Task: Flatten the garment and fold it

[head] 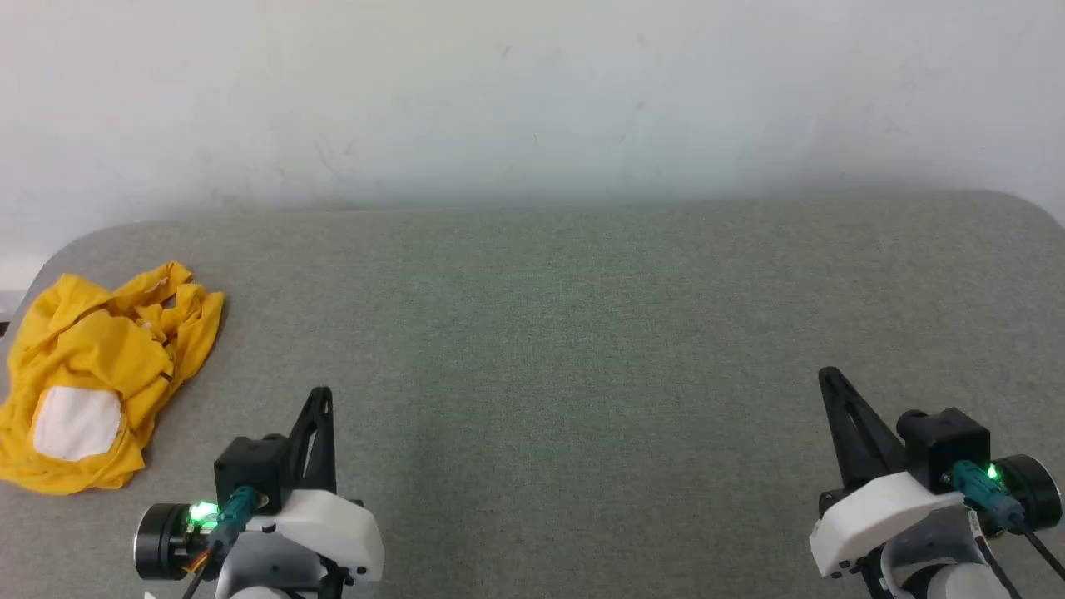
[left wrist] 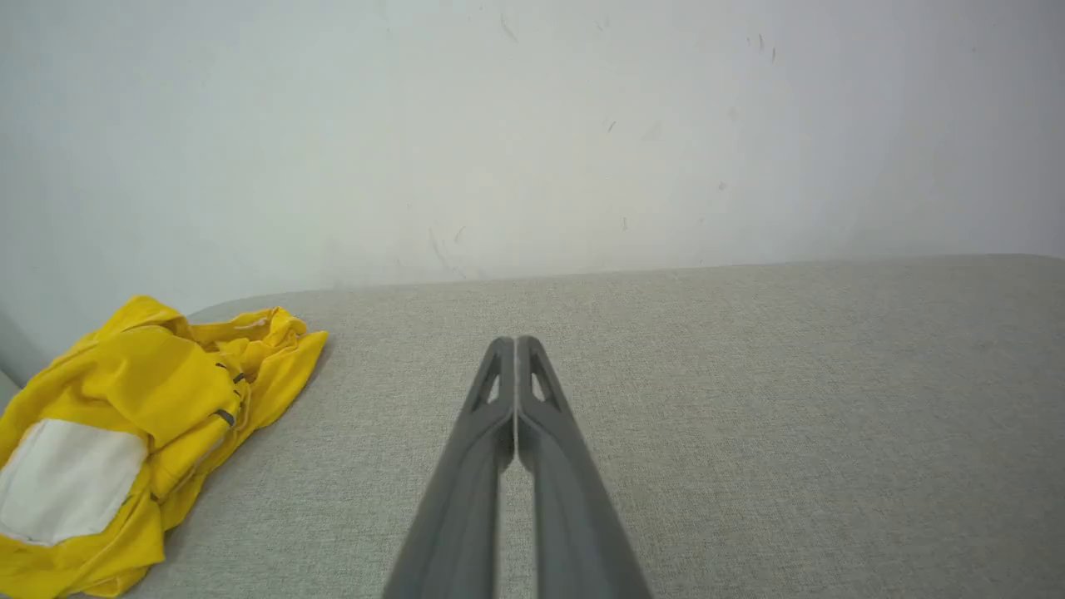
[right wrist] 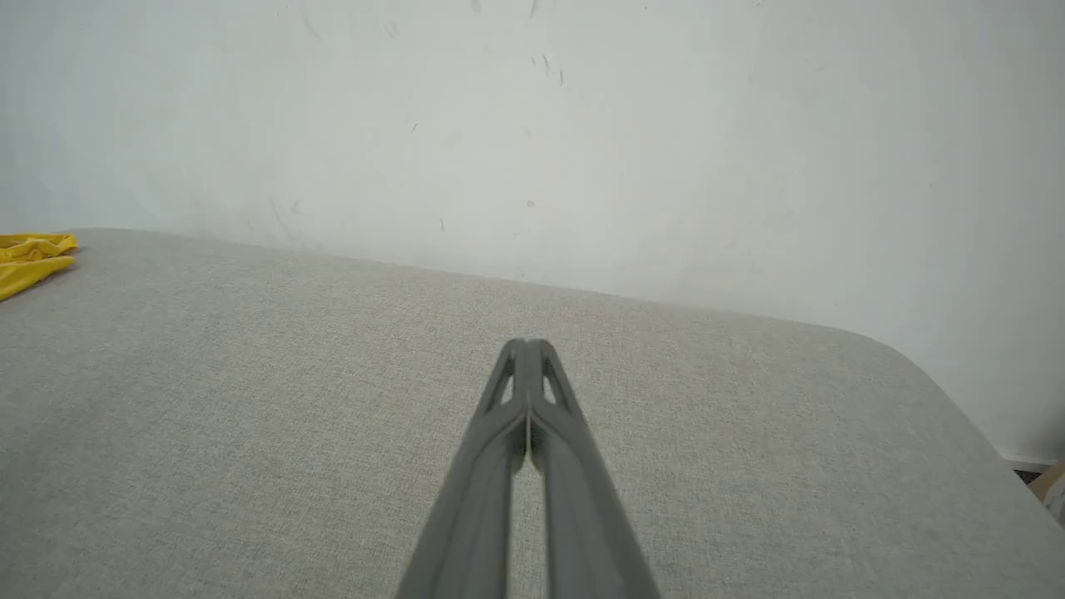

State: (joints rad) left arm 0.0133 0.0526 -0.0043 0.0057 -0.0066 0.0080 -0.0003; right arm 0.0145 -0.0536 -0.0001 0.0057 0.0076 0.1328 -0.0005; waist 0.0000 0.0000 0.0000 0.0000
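Observation:
The garment (head: 100, 374) is a bright yellow T-shirt with a white patch, lying crumpled in a heap at the table's far left edge. The left wrist view has the garment (left wrist: 125, 441) at its lower left, and a yellow corner of the garment (right wrist: 29, 258) reaches the left border of the right wrist view. My left gripper (head: 323, 393) hovers low at the front left, to the right of the heap and apart from it, shut with nothing in it; its tips (left wrist: 516, 343) meet. My right gripper (head: 826, 374) is at the front right, far from the cloth, shut and empty, tips (right wrist: 527, 343) together.
The grey fabric-covered table (head: 566, 333) stretches wide between and beyond both grippers. A white wall (head: 532, 100) rises directly behind its far edge. The table's corners are rounded; the right rear corner (right wrist: 915, 358) drops off to the floor.

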